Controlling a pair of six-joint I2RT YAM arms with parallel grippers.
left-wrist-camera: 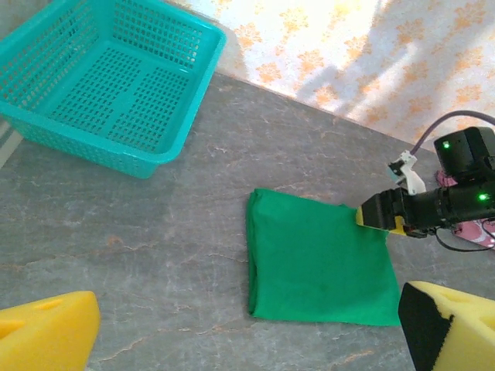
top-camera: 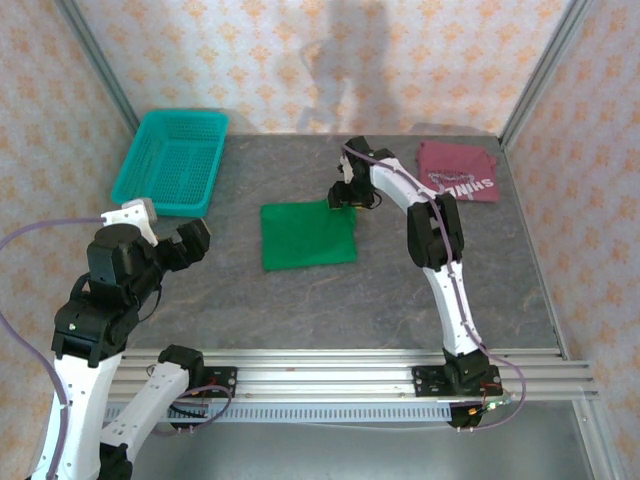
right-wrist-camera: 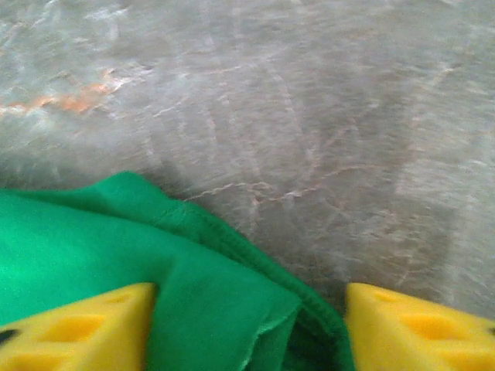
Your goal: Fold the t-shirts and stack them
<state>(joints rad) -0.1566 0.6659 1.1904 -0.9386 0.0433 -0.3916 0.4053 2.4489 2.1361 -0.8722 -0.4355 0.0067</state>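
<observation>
Grey marbled desk, patterned paper walls behind; the right pincer stands partly apart, its yellow fingers straddling the far right corner of the folded green t-shirt, cloth bunched between them; the maroon t-shirt lies off to its right; the left pincer hovers wide apart, the teal basket just beyond it.

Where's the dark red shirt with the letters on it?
In the top view the maroon t-shirt lies at the far right corner of the table, right of the green t-shirt and the right gripper.
</observation>
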